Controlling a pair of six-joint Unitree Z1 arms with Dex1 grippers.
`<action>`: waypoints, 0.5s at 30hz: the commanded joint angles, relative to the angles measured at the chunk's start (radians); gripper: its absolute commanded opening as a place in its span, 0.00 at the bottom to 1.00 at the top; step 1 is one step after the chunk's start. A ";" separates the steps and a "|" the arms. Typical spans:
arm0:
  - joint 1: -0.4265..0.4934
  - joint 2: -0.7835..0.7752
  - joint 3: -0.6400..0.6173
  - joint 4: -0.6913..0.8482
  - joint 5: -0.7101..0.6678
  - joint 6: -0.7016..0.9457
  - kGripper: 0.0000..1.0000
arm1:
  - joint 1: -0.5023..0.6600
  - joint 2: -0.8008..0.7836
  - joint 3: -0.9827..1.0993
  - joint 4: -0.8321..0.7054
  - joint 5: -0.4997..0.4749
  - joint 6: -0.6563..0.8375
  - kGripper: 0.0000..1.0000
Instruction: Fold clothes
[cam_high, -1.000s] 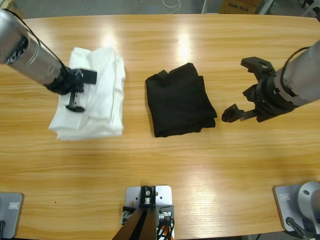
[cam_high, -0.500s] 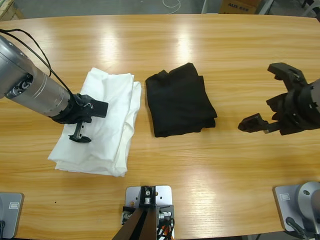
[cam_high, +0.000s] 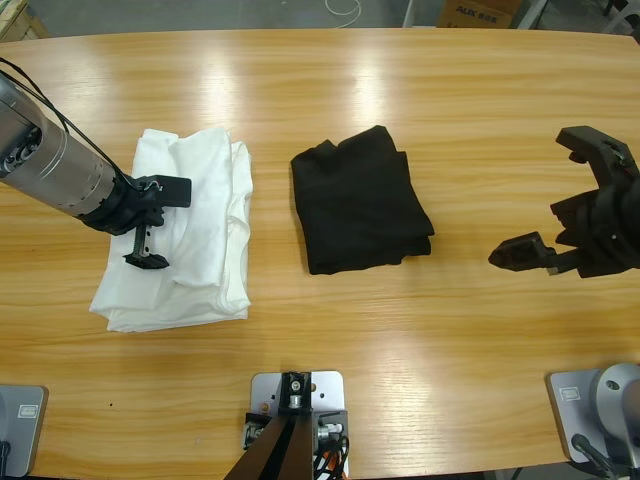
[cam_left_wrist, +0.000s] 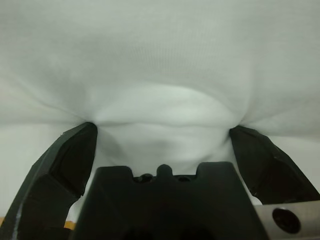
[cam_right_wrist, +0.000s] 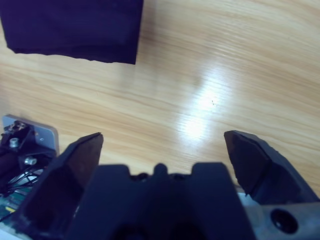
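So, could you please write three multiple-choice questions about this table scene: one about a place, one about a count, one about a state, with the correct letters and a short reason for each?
1. Where does the black shirt lie?
A. under the white cloth
B. near the middle of the table
C. in the right gripper

2. How many folded pieces of cloth are on the table?
A. one
B. two
C. four

3. In what state is the right gripper?
A. open and empty
B. shut on the shirt
C. shut on the white cloth

Answers:
1 B, it lies between the white cloth and the right gripper.
2 B, one white and one black.
3 A, its jaws stand apart over bare wood. The left gripper is over the white cloth.
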 joint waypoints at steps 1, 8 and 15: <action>0.041 -0.039 -0.108 0.238 0.000 -0.148 0.98 | -0.050 0.026 -0.111 0.086 0.030 -0.045 1.00; 0.116 -0.141 -0.363 0.331 -0.246 -0.499 0.98 | -0.329 0.066 -0.151 0.064 0.297 -0.239 1.00; -0.056 0.082 -0.402 0.103 -0.637 -1.021 0.99 | -0.547 0.267 -0.105 -0.121 0.665 -0.379 1.00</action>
